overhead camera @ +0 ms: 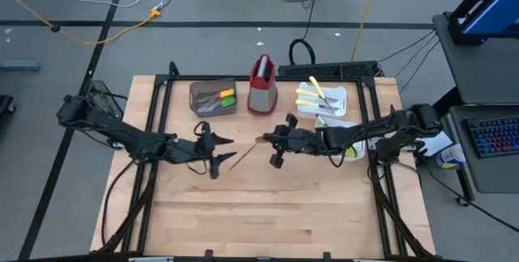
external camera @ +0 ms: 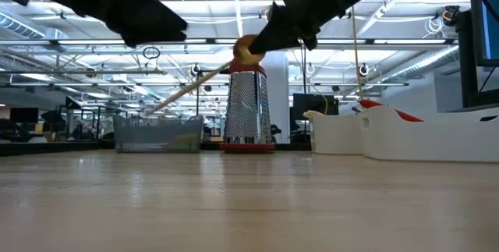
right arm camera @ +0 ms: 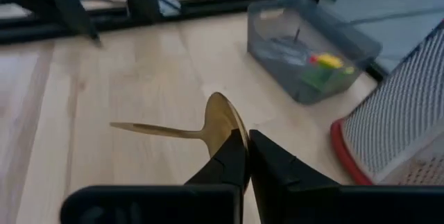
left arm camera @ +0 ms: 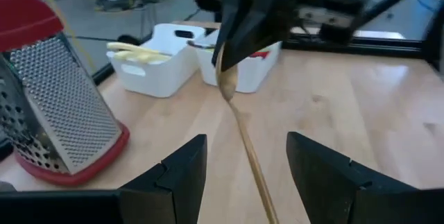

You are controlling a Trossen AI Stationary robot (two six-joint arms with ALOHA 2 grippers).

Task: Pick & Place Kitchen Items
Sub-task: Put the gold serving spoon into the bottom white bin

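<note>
Mid-handover in front of grater: right gripper clamped on gold spoon, left gripper gaping empty; bin part-filled, knives left

Gold spoon in right hand

Two dark jointed arms with black wedge-shaped jaws.

We saw even, bright overhead light. In the low view, ceiling strip lamps behind the right gripper glared white, leaving both arms as silhouettes. Shadows under the left gripper were soft and faint. In the wrist views, the near fingers looked blurred and the far background soft.
</note>
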